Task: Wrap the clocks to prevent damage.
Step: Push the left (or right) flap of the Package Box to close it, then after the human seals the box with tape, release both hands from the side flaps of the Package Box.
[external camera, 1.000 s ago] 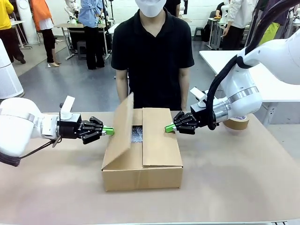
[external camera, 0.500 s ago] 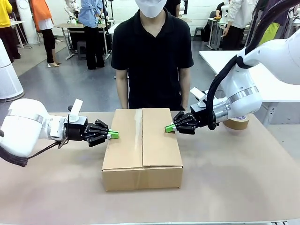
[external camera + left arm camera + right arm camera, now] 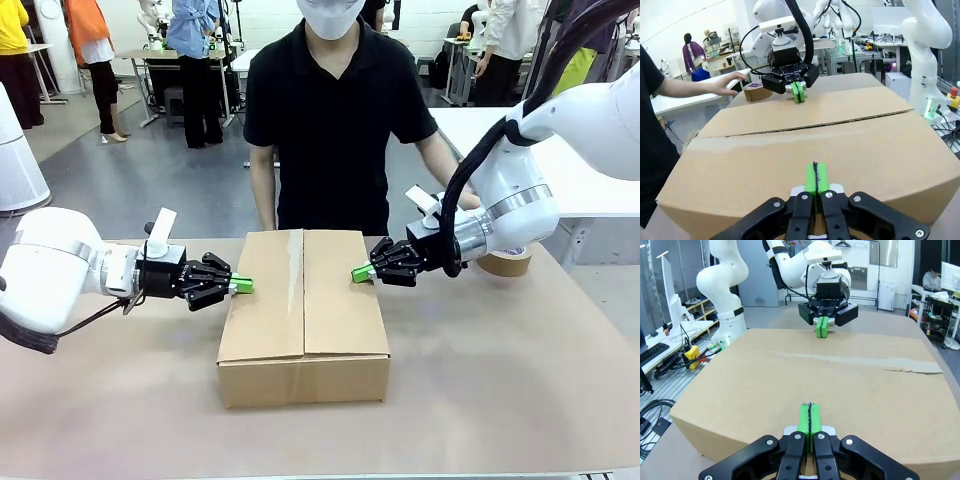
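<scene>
Our left gripper (image 3: 240, 285) and right gripper (image 3: 360, 272), both pinched together and empty, rest on the closed cardboard box (image 3: 303, 310); sealing with the tape roll (image 3: 505, 262) seems left.

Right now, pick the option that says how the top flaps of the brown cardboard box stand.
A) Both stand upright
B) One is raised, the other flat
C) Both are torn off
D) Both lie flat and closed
D: both top flaps of the brown cardboard box lie flat and meet along the centre seam, with the shut left pincer and the shut right pincer at opposite top edges.
</scene>
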{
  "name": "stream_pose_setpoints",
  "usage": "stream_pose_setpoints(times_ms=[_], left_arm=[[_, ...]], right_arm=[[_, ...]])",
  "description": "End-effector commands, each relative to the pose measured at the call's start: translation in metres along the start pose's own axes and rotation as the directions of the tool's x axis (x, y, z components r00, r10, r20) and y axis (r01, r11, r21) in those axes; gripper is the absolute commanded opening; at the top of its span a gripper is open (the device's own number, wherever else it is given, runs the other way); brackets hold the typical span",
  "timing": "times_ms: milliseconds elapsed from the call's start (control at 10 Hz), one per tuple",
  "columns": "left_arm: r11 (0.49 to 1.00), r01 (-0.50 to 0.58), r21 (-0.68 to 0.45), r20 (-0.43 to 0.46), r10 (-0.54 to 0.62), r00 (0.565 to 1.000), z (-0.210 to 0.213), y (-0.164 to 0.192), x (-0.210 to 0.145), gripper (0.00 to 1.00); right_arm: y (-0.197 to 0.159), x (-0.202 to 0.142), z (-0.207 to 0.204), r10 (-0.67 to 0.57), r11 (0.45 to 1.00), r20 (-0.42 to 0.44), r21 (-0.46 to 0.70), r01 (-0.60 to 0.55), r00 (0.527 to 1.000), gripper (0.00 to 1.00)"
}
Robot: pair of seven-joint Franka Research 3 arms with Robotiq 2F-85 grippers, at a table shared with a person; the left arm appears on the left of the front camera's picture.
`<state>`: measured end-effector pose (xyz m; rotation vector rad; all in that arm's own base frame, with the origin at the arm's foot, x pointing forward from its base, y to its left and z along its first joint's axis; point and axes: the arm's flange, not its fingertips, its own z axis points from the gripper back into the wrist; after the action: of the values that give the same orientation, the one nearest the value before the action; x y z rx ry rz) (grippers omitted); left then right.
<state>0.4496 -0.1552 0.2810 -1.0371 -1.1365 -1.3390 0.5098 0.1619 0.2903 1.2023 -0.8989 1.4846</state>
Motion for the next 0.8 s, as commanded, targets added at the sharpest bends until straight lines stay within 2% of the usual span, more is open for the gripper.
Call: stream_pose_setpoints(times_ms=[0, 700], left_arm=[[1.000, -0.001, 0.000, -0.001, 0.001, 1.000, -0.0006, 0.0004, -0.0052, 0.00], [1.000, -0.001, 0.000, -0.001, 0.001, 1.000, -0.0006, 0.0004, -0.0052, 0.00]], right_arm=[[0.0003, -0.0023, -0.0022, -0.001, 1.000, -0.006, 0.001, 0.001, 1.000, 0.01], [0.0003, -0.0023, -0.0022, -0.001, 1.000, -0.006, 0.001, 0.001, 1.000, 0.01]])
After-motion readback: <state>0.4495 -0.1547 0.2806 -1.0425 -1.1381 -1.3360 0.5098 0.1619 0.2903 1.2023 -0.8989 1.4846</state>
